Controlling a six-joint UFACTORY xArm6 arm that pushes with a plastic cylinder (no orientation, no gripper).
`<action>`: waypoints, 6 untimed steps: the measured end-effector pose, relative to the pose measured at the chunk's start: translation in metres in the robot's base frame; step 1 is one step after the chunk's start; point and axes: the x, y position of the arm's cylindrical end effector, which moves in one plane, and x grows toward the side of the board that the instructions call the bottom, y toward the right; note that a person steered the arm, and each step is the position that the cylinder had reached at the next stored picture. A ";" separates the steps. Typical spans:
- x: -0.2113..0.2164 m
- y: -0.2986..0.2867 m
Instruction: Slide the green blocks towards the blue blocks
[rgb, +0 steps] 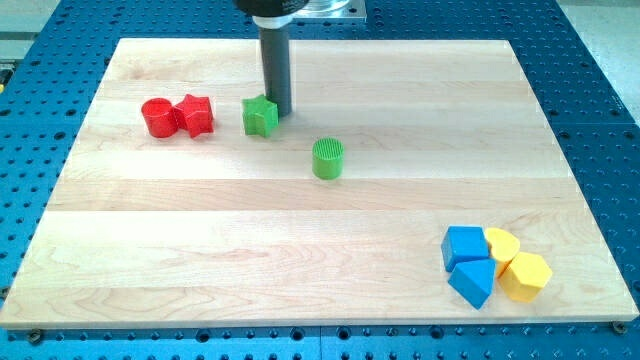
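my tip (281, 110) touches the right side of the green star block (259, 116) at far left; it has no fingers. the green cylinder (328, 158) stands upright nearby, long axis vertical. the blue blocks (469, 264) sit near right, touching each other.

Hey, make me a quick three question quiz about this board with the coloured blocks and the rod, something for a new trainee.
1. True or false: my tip rests beside the green star block, on its right in the view.
2. Which block lies nearest the green cylinder? A) red cylinder B) green star block C) blue cube
3. Fill in: the two blue blocks sit at the view's bottom right, touching two ______ blocks.

Key: 1 true; 2 B; 3 yellow. The blue wedge-like block and the blue cube adjoin the yellow blocks.
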 end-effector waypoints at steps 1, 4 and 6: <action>0.017 -0.046; 0.139 -0.031; 0.143 -0.216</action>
